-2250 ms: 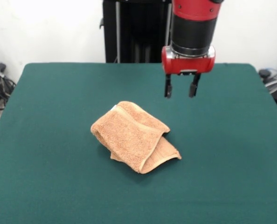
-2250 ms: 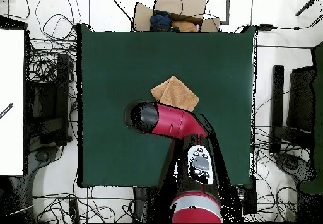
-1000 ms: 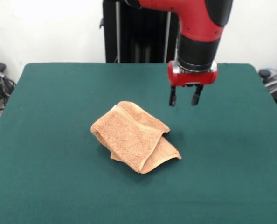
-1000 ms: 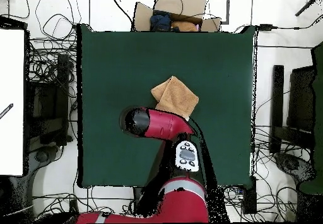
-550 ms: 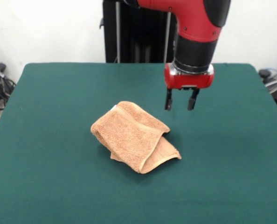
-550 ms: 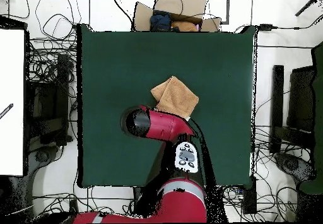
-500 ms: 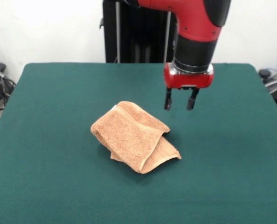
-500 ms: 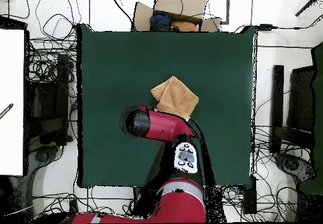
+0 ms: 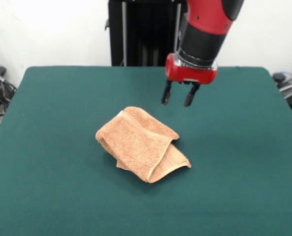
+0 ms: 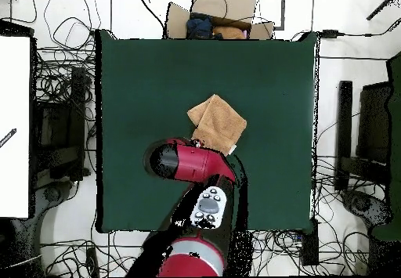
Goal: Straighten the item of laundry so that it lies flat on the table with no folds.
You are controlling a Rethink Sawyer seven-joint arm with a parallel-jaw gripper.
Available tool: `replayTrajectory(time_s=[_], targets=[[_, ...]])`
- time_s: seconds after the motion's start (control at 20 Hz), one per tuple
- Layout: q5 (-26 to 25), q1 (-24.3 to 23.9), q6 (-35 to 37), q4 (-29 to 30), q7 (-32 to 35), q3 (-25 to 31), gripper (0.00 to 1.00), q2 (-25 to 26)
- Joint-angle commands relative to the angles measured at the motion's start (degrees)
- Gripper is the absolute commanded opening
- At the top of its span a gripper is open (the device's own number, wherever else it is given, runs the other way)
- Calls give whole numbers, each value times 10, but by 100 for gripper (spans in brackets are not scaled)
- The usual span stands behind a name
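The peach-orange towel [image 9: 140,143] lies folded over itself in a thick bundle near the middle of the dark green table [image 9: 244,162], with a lower layer sticking out at its front right corner. From overhead the towel [image 10: 218,122] shows as a tilted folded square. My gripper [image 9: 177,96] hangs in the air behind and to the right of the towel, tilted, its two black fingers apart and holding nothing. In the overhead view the red arm [image 10: 192,163] covers the gripper, just below the towel.
A cardboard box with cloth items [image 10: 215,20] sits beyond the table's far edge in the overhead view. Cables and dark equipment [image 10: 55,110] crowd the floor on both sides of the table.
The gripper has shifted left toward the towel, come down slightly and tilted. The arm's elbow has swung round in the overhead view. The towel has not moved.
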Motion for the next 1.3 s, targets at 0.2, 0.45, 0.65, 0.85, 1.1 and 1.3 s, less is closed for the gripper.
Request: replayTrajectory(time_s=[0.2, 0.45, 0.65, 0.85, 1.1, 1.3], targets=[[-1, 78, 72, -58, 161, -131, 100, 56], [10, 116, 41, -43, 179, -165, 100, 80], [21, 134, 5, -31, 190, -179, 100, 105], [33, 138, -24, -24, 196, -177, 100, 123], [43, 106, -65, 4, 185, -127, 100, 120], [40, 51, -96, 20, 158, -63, 100, 116]])
